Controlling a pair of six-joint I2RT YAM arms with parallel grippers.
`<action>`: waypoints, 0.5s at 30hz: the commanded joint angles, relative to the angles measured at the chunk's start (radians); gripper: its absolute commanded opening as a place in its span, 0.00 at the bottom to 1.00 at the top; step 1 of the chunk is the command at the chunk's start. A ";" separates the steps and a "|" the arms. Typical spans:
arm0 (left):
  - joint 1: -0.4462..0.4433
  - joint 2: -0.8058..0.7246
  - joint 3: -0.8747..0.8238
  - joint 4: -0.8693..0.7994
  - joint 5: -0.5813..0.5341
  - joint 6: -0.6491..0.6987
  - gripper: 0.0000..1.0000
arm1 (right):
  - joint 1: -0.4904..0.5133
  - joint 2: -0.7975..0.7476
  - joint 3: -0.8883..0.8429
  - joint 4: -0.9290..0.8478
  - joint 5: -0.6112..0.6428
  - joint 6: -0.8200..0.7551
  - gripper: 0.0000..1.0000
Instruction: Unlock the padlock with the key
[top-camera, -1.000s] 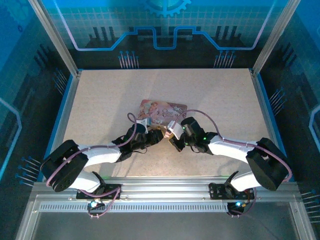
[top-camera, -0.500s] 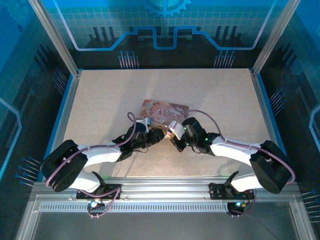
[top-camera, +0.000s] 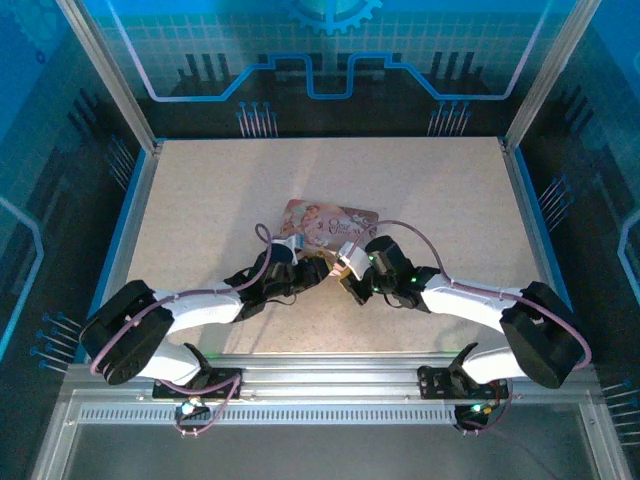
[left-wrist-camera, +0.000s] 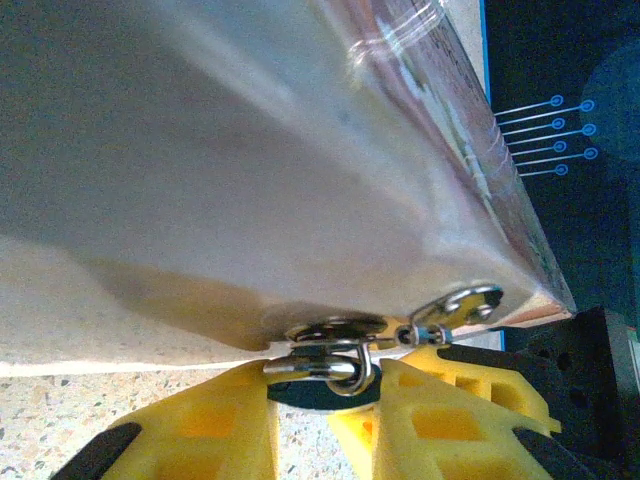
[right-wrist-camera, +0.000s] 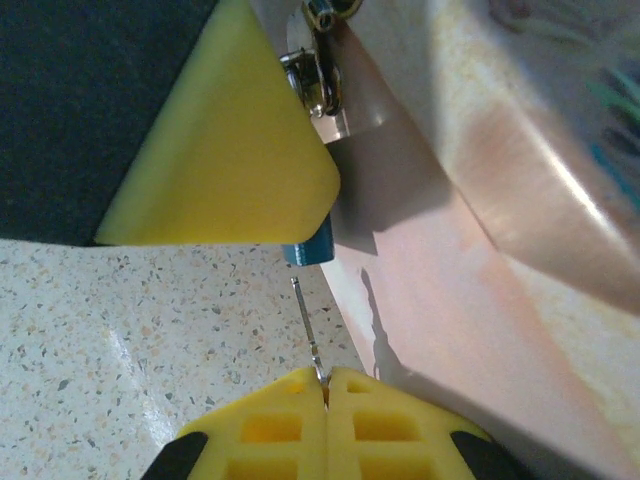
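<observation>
Padlock (left-wrist-camera: 312, 392), a tiny dark metal body with a curved silvery shackle, sits pinched between the yellow fingers of the left gripper (left-wrist-camera: 325, 398), whose jaws are drawn in against its two sides. A silvery ring (left-wrist-camera: 330, 328) hangs through the shackle, and a small silvery swivel clasp (left-wrist-camera: 455, 308) links onto it to the right. From the right wrist camera the lock body (right-wrist-camera: 308, 245) glints blue, poking out under one broad yellow finger. The right gripper (right-wrist-camera: 325, 385) has its yellow fingers pressed flat together on a thin metal key (right-wrist-camera: 308, 335), whose blade points up at the blue body. Whether its tip touches cannot be told. From above, both grippers (top-camera: 308, 270) (top-camera: 343, 272) meet just beside the near edge of the pink illustrated rectangular tin box (top-camera: 330, 218), on the speckled beige table (top-camera: 200, 200).
</observation>
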 joint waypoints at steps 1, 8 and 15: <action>-0.013 -0.040 0.044 0.043 0.075 -0.011 0.25 | -0.022 0.022 0.017 0.013 -0.020 0.008 0.01; -0.012 -0.041 0.045 0.044 0.083 -0.012 0.25 | -0.035 0.046 0.039 0.027 -0.045 0.009 0.01; -0.012 -0.041 0.043 0.046 0.087 -0.013 0.25 | -0.042 0.043 0.039 0.042 -0.066 0.003 0.01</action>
